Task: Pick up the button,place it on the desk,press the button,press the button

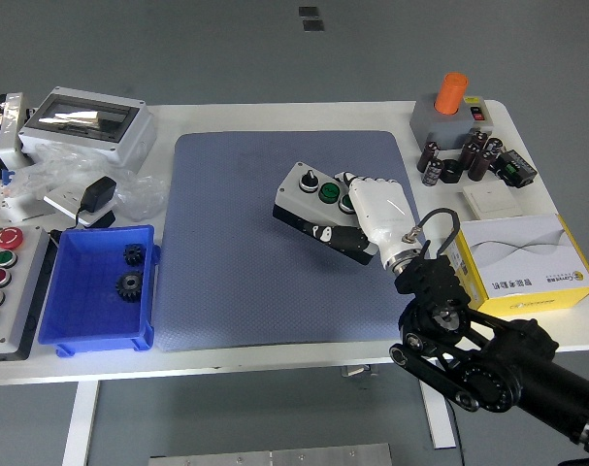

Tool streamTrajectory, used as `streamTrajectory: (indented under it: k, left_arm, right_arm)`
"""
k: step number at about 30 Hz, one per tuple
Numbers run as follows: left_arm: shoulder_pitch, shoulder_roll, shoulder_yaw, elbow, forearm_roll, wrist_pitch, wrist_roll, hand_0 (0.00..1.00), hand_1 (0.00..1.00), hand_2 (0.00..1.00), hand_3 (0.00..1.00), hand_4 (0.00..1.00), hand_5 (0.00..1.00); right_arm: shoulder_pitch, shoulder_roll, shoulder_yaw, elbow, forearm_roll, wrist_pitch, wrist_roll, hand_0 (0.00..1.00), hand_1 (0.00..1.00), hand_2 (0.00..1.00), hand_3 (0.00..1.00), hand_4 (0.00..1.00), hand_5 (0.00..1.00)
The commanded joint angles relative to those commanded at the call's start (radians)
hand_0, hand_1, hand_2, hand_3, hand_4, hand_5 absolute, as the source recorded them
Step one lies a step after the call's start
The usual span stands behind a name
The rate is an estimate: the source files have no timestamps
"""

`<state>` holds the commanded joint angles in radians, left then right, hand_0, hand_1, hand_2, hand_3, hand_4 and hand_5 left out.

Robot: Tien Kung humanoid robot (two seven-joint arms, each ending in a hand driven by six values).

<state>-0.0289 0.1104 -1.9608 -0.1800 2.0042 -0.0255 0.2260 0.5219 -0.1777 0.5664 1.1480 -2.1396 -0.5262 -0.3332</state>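
Button box (309, 194) in right hand (372, 216) — mid-mat (226, 272)

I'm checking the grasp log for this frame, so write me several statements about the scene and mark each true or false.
1. The right hand grips the button box. True.
2. The button box lies over the blue mat. True.
3. The blue bin holds three gears. False: two gears lie in it.
4. The orange-topped device stands at the table's left end. False: it stands at the far right corner.
5. The yellow box lies right of the mat. True.
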Motion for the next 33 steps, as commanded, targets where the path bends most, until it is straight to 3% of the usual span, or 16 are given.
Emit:
streamTrajectory:
  k: [7, 12, 18, 27, 28, 33]
  left_arm:
    - [0.001, -0.002, 0.005, 0.000, -0.006, 0.001, 0.002, 0.682, 0.688, 0.598, 0.667, 0.731, 0.297]
    - [0.000, -0.003, 0.006, 0.000, -0.006, -0.001, 0.002, 0.682, 0.688, 0.599, 0.669, 0.733, 0.299]
    - [0.001, -0.004, 0.007, 0.000, -0.007, -0.001, 0.004, 0.682, 0.688, 0.600, 0.668, 0.733, 0.300]
    - [-0.001, -0.005, -0.011, 0.000, 0.011, -0.012, -0.004, 0.681, 0.687, 0.600, 0.670, 0.734, 0.301]
    - [-0.002, -0.005, -0.013, 0.000, 0.013, -0.012, -0.004, 0.681, 0.686, 0.600, 0.670, 0.734, 0.301]
    - [-0.002, -0.004, -0.015, 0.000, 0.015, -0.014, -0.005, 0.681, 0.686, 0.600, 0.670, 0.734, 0.301]
  right_arm:
    - [0.030, -0.032, -0.112, 0.043, 0.013, -0.003, 0.179, 0.116, 0.317, 0.308, 0.351, 0.536, 0.101]
    - [0.050, -0.018, -0.159, -0.004, 0.010, 0.005, 0.261, 0.156, 0.325, 0.300, 0.336, 0.497, 0.079]
    - [0.060, -0.012, -0.168, -0.062, 0.008, 0.004, 0.287, 0.162, 0.335, 0.300, 0.333, 0.477, 0.087]
    - [0.061, -0.008, -0.172, -0.075, 0.001, 0.016, 0.270, 0.173, 0.352, 0.307, 0.333, 0.468, 0.088]
    - [0.061, -0.008, -0.173, -0.076, -0.001, 0.020, 0.269, 0.202, 0.409, 0.407, 0.440, 0.499, 0.093]
    - [0.062, -0.008, -0.175, -0.079, -0.013, 0.039, 0.267, 0.202, 0.409, 0.407, 0.440, 0.499, 0.093]
